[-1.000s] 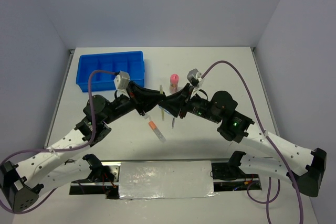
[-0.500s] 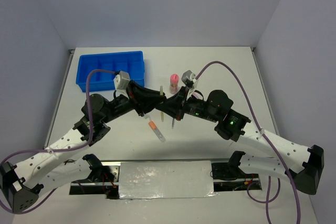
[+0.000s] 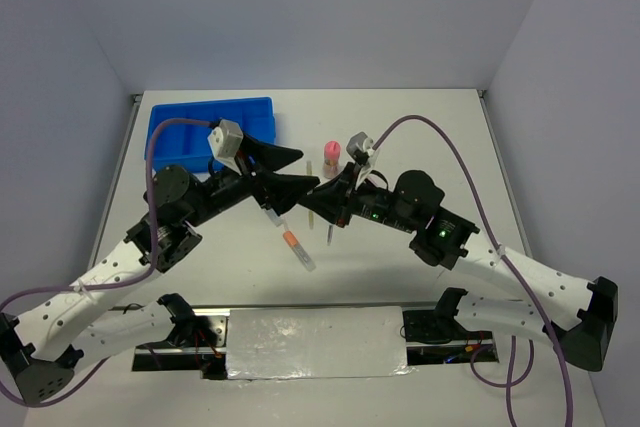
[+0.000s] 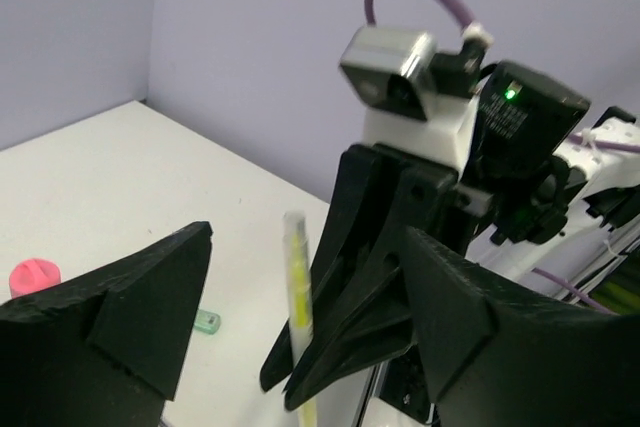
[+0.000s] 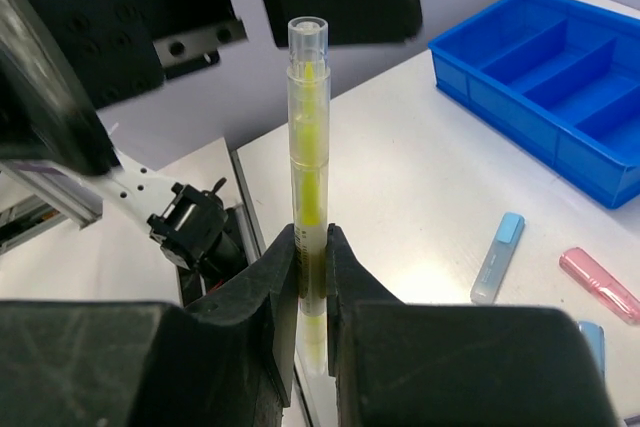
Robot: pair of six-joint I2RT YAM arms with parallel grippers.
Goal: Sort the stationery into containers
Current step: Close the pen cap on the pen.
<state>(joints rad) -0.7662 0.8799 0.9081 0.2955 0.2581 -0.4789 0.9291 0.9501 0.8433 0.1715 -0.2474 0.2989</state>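
Observation:
A thin yellow pen (image 5: 309,147) stands upright, and my right gripper (image 5: 312,247) is shut on its lower half. In the left wrist view the same pen (image 4: 297,287) rises between the wide-apart fingers of my left gripper (image 4: 308,237), which is open and touches nothing. From above, the left gripper (image 3: 310,168) and right gripper (image 3: 318,199) meet tip to tip at mid-table. The blue divided tray (image 3: 210,127) sits at the back left. A pink-capped cylinder (image 3: 331,155) stands behind the grippers. An orange-banded stick (image 3: 292,239) and a dark pen (image 3: 330,232) lie in front.
A light blue marker (image 5: 497,257) and a pink marker (image 5: 598,282) lie on the table near the tray (image 5: 560,77). A green marker end (image 4: 205,322) shows on the table. The arms' cables loop above the table on both sides.
My left gripper has opened, let go of the yellow pen and drawn back a little. My right gripper has closed on the pen and now holds it alone.

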